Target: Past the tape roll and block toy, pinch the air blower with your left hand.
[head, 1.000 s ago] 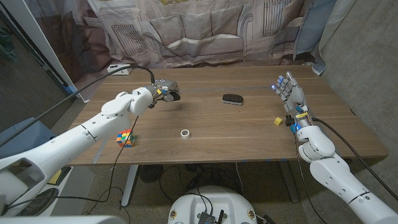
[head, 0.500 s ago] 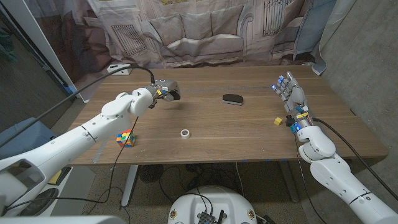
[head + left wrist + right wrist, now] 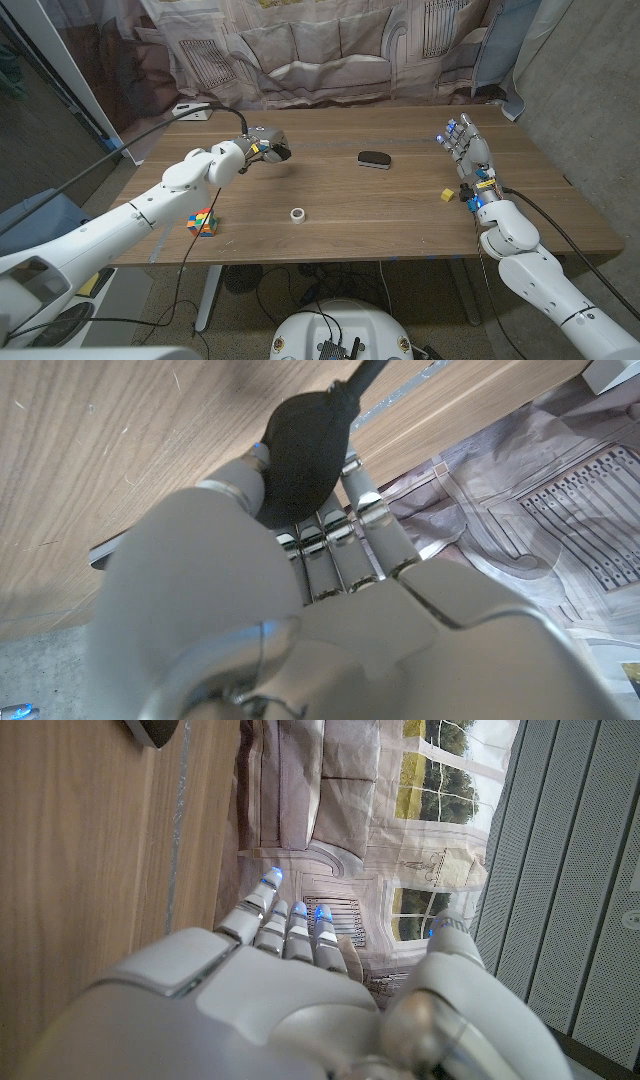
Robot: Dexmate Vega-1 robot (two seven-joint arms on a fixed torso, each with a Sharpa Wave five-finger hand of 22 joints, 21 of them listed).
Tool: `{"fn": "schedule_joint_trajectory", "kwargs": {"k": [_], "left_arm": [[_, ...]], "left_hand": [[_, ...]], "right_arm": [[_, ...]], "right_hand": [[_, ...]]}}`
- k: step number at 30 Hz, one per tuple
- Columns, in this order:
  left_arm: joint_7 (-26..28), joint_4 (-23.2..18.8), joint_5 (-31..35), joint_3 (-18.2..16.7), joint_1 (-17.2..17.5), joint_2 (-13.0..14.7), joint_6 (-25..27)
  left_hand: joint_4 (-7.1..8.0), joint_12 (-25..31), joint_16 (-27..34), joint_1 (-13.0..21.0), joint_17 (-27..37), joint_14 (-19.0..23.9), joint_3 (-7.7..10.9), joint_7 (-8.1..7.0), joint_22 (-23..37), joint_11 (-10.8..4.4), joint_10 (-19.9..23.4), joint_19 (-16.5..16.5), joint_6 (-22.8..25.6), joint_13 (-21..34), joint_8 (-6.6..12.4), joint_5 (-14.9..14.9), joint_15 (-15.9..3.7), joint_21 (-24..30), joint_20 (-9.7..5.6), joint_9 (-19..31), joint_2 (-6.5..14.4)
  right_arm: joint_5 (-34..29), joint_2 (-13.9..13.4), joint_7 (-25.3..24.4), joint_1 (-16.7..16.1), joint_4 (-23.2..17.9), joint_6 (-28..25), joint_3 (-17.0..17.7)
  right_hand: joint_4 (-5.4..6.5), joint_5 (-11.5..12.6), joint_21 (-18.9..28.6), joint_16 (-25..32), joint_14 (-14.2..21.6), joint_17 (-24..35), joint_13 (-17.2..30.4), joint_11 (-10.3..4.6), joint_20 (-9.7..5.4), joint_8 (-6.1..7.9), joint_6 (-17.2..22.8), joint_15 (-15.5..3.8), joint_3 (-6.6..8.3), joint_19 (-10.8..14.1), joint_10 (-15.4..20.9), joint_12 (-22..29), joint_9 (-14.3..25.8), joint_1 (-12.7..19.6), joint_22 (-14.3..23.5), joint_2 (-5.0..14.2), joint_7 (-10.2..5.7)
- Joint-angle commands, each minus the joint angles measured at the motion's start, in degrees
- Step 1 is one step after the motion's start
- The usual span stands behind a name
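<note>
Pinching the black rubber bulb air blower (image 3: 300,455) above the wooden desk (image 3: 330,215), left hand (image 3: 262,146) fingers (image 3: 335,545) clamped; a smooth bulb could squirt out.

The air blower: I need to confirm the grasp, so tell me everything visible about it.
The air blower is a matte black, rubbery-looking bulb with a thin black nozzle pointing away from the palm. The left hand pinches it between thumb and fingers, above the wooden table, slightly left of centre. It does not touch the table.
</note>
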Motion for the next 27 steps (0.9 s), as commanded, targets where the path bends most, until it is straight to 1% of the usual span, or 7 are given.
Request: {"fn": "schedule_joint_trajectory", "kwargs": {"k": [1,8,9,16,18,19,27], "left_arm": [[-1.1,-0.1,0.6,0.1,-0.3,0.3,-0.4],[-3.1,-0.3,1.1,0.5,-0.9,0.3,-0.3],[-3.4,-0.3,1.3,0.6,-1.0,0.3,-0.2],[-5.8,-0.6,2.0,1.1,-1.6,0.4,0.3],[-6.1,-0.6,2.2,1.2,-1.6,0.4,0.3],[-6.1,-0.6,2.2,1.2,-1.6,0.4,0.3],[-6.9,-0.6,2.5,1.3,-1.8,0.4,0.1]], "left_hand": [[0.12,-0.5,-0.2,-1.1,0.1,-0.9,-0.53,-0.26,0.0,0.12,-1.1,-0.9,-1.2,0.1,-0.10,0.0,-0.12,-0.3,-0.07,0.0,0.1],[-0.05,-0.9,-0.3,-1.9,0.2,-2.4,-1.09,-0.19,-0.1,0.13,-2.3,-1.8,-2.8,0.1,-0.45,0.1,0.20,-0.7,0.20,0.0,0.0],[-0.19,-1.1,-0.3,-1.9,0.2,-2.7,-1.15,-0.06,-0.1,0.33,-2.7,-2.0,-3.0,0.1,-0.47,0.1,0.18,-0.8,0.22,0.0,-0.1],[-0.88,-1.6,-0.5,-2.1,0.5,-5.5,-1.89,-0.11,-0.1,0.53,-4.7,-4.0,-5.3,0.2,-0.78,0.2,0.75,-1.6,0.55,-0.1,-0.2],[-0.90,-1.7,-0.5,-2.5,0.6,-6.1,-2.28,-0.11,-0.1,0.19,-5.3,-4.3,-5.6,0.2,-0.71,0.2,1.23,-1.8,0.64,-0.1,-0.4],[-0.96,-1.7,-0.4,-2.6,0.6,-6.5,-2.46,-0.02,-0.1,0.14,-5.4,-4.6,-5.9,0.2,-0.73,0.2,1.09,-1.9,0.64,-0.1,-0.3],[-1.02,-1.9,-0.4,-3.3,0.6,-7.4,-3.10,-0.04,-0.2,0.17,-6.5,-5.5,-7.2,0.1,-0.81,0.2,1.62,-2.3,0.75,-0.1,-0.5]], "right_arm": [[-0.1,-0.1,0.1,-0.2,0.0,0.3,0.0],[0.1,-0.1,0.0,-0.4,-0.2,0.1,0.1],[0.0,-0.2,0.0,-0.4,-0.2,0.1,0.1],[0.2,-0.2,0.1,-0.6,-0.4,-0.1,0.2],[0.2,-0.2,0.0,-0.7,-0.4,-0.1,0.2],[0.2,-0.2,0.0,-0.7,-0.4,-0.1,0.1],[0.3,-0.1,0.0,-1.0,-0.4,0.0,0.2]], "right_hand": [[-0.10,-0.1,0.0,-0.1,0.1,0.2,0.2,-0.09,-0.06,-0.11,0.3,0.03,-0.12,0.4,0.4,-0.1,0.2,0.5,0.2,0.33,0.04],[-0.10,-0.1,0.0,-0.1,0.1,0.2,0.2,-0.09,-0.04,-0.10,0.3,0.09,-0.13,0.4,0.5,-0.1,0.2,0.5,0.2,0.34,0.06],[-0.10,-0.1,0.0,-0.1,0.1,0.2,0.2,-0.11,-0.04,-0.10,0.3,0.06,-0.13,0.4,0.5,-0.1,0.2,0.5,0.2,0.34,0.07],[-0.09,-0.1,0.0,-0.1,0.1,0.2,0.2,-0.11,-0.04,-0.11,0.3,0.07,-0.15,0.4,0.4,-0.1,0.2,0.5,0.2,0.35,0.09],[-0.09,-0.1,0.0,-0.1,0.1,0.2,0.2,-0.07,-0.02,-0.11,0.3,0.03,-0.16,0.4,0.5,-0.1,0.2,0.5,0.2,0.35,0.01],[-0.09,-0.1,0.0,-0.1,0.1,0.2,0.2,-0.12,-0.02,-0.11,0.3,0.03,-0.16,0.4,0.5,-0.1,0.2,0.5,0.2,0.35,0.03],[-0.08,-0.1,0.0,-0.1,0.1,0.2,0.2,0.00,0.12,-0.11,0.3,0.12,-0.20,0.5,0.5,-0.1,0.2,0.5,0.2,0.33,0.13]]}}
